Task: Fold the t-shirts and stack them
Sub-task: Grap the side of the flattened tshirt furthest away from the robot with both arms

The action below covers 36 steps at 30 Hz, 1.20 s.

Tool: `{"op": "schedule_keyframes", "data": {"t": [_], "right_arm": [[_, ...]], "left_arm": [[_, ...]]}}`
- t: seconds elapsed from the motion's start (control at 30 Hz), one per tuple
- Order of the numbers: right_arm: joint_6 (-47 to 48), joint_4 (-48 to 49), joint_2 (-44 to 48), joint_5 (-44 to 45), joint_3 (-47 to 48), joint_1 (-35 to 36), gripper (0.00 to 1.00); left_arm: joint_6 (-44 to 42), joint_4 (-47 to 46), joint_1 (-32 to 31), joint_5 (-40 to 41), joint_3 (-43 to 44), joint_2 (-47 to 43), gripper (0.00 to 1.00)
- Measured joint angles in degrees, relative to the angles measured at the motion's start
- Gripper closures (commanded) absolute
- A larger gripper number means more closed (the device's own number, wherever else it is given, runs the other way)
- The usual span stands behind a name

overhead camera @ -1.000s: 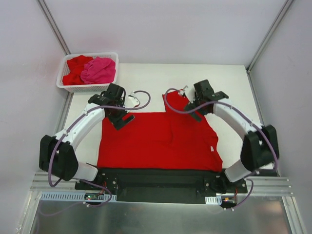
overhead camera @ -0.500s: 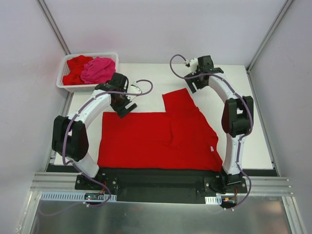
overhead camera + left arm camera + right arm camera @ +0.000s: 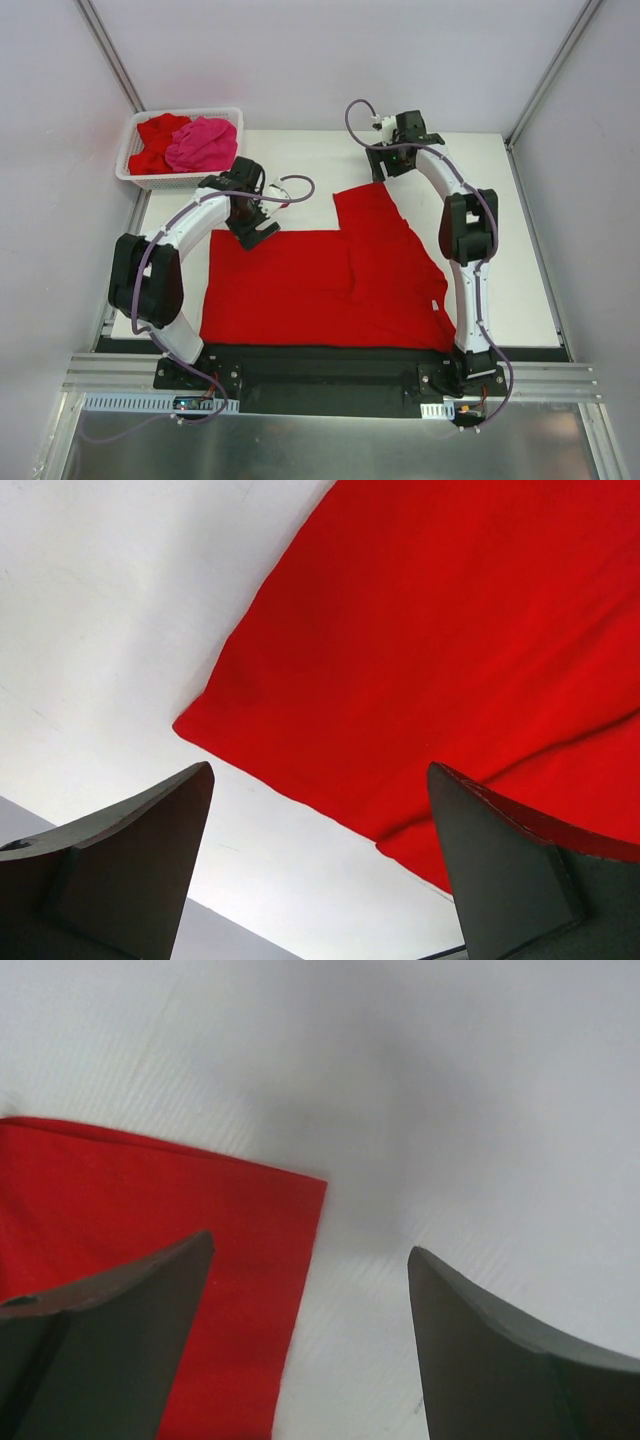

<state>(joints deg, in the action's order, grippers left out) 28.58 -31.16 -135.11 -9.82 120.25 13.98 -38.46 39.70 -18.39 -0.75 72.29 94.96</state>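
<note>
- Top external view: bright red cloth t-shirt (image 3: pixel 320 285) lies spread flat on the counter (image 3: pixel 300 160), toward its near edge.
- Both arms' jaws stand apart, empty, above the shirt's far corners.
- Pinch each corner squarely, then fold evenly.

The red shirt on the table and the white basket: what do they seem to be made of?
The red t-shirt: soft matte cloth, perhaps cotton knit; it lies limp with gentle creases. The white basket: likely smooth moulded plastic, judging by its open lattice wall.
</note>
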Motion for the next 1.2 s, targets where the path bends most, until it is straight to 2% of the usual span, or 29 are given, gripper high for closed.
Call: {"op": "schedule_keyframes", "data": {"t": [0.17,0.53,0.73,0.97,1.2], "right_arm": [[2.82,-4.50,-3.72,2.21,7.04,0.55,0.16],[18.95,-11.06,-4.26,5.53,7.17,3.06,0.16],[33.00,-11.15,-4.26,4.00,3.93,3.10,0.15],[48.78,-10.88,-4.26,-0.48,4.33,2.19,0.15],[56.00,-10.91,-4.35,-3.13,6.34,1.97,0.19]], "left_arm": [[-0.09,0.02,-0.02,1.05,0.33,1.25,0.11],[-0.13,-0.02,-1.18,1.36,1.11,2.67,0.10],[-0.15,-0.02,-1.18,1.36,1.49,3.26,0.09],[-0.26,-0.02,-1.51,1.38,1.49,3.30,0.09],[-1.03,0.00,-1.88,1.40,1.46,3.30,0.09]]}}
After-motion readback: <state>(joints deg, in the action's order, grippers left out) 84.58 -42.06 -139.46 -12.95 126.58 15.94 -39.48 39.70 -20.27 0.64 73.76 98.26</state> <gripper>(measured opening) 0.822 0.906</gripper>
